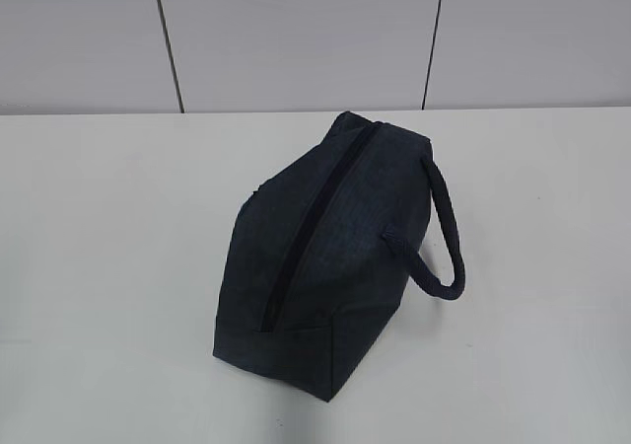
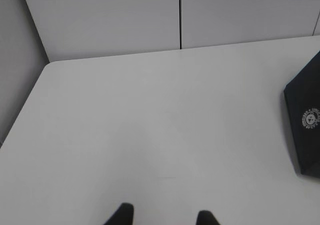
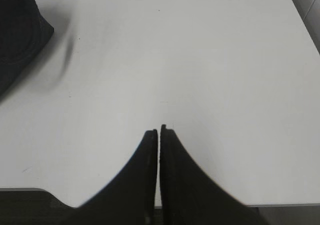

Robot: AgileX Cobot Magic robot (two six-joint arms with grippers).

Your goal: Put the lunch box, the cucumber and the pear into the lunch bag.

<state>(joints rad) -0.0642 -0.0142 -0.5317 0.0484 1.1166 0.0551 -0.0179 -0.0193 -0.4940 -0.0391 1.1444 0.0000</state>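
The dark navy lunch bag (image 1: 330,252) stands in the middle of the white table, its top zipper (image 1: 315,222) drawn shut and a cord handle (image 1: 441,229) looped out to its right. One end of the lunch bag (image 2: 306,120) shows at the right edge of the left wrist view, and a corner of the lunch bag (image 3: 17,30) at the top left of the right wrist view. My left gripper (image 2: 165,217) is open over bare table, with nothing between its fingers. My right gripper (image 3: 159,132) is shut and empty, above the table's near edge. Lunch box, cucumber and pear are out of view. Neither arm appears in the exterior view.
The white table (image 1: 118,266) ends at a grey panelled wall (image 1: 296,39) behind the bag. Its rounded far-left corner (image 2: 50,63) shows in the left wrist view, and its near edge (image 3: 280,204) runs below my right gripper.
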